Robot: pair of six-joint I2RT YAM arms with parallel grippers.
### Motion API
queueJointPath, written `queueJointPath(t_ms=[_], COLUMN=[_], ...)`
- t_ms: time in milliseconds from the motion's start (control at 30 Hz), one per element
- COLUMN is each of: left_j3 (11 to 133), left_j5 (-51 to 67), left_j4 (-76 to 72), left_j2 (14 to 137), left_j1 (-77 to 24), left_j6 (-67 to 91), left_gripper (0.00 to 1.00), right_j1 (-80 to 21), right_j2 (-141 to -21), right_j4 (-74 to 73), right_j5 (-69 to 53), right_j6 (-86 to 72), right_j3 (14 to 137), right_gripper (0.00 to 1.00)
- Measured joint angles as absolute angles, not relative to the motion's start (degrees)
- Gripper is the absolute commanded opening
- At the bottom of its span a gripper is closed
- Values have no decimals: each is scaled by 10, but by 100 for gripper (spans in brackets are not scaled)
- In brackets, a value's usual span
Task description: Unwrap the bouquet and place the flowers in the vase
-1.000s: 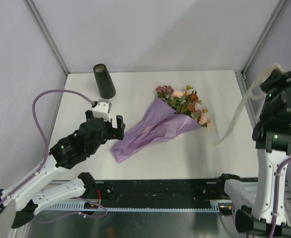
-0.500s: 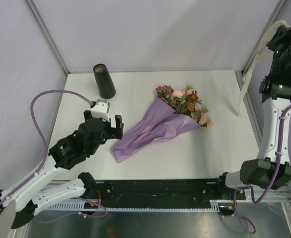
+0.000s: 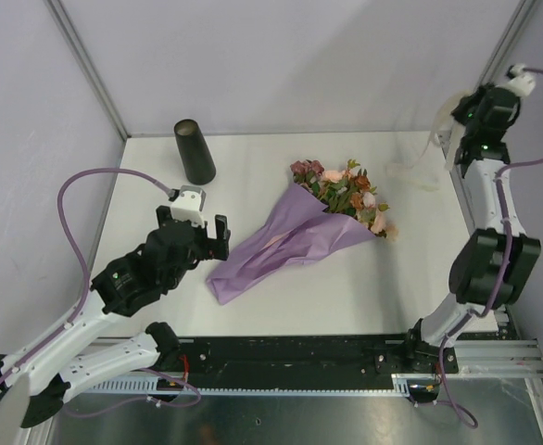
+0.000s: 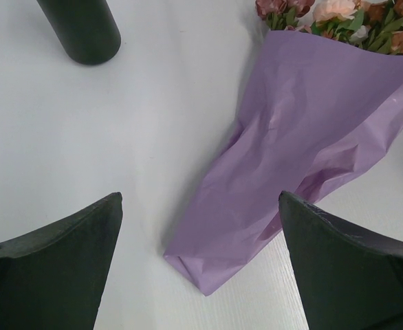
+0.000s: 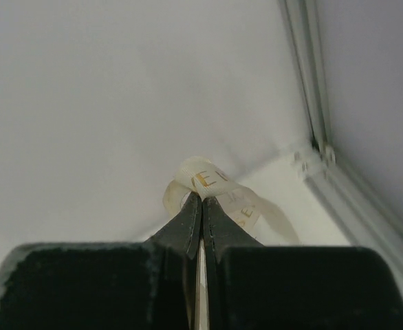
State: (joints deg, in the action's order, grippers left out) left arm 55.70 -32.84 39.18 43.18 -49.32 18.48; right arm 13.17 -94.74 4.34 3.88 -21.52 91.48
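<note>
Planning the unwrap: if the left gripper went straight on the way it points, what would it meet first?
Probably the narrow tail of the purple wrapping, lying ahead of the left gripper between its open jaws, slightly right of centre. Depth is unclear; it might touch bare table beside it instead.

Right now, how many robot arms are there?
2. The white-and-black left robot arm sits near-left, beside the lilac paper-wrapped bouquet. The white-and-black right robot arm rises at the right, reaching the far corner. None seem hidden.

Bright, even diffuse light; faint soft shadows; rt wrist view slightly soft.
</note>
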Motion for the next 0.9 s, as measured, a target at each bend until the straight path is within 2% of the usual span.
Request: queueJointPath(t_ms=[367, 433, 700, 900], left_j3=[555, 555, 555, 555], left_j5=[-328, -328, -313, -281], left_j4=[392, 392, 392, 392], left_j2=[441, 444, 449, 475], left_j1=[-493, -493, -493, -493], left_j6=[179, 178, 170, 164], left_gripper=[100, 100, 100, 100], right_j1=[95, 97, 105, 109], right_j2=[-1124, -1140, -1146, -1075], right_j4=[-71, -87, -143, -210], right_j5=[19, 14, -1, -1], right_j6=[-276, -293, -334, -321], right_j3=[841, 839, 833, 777], right_gripper=[1, 8, 51, 69])
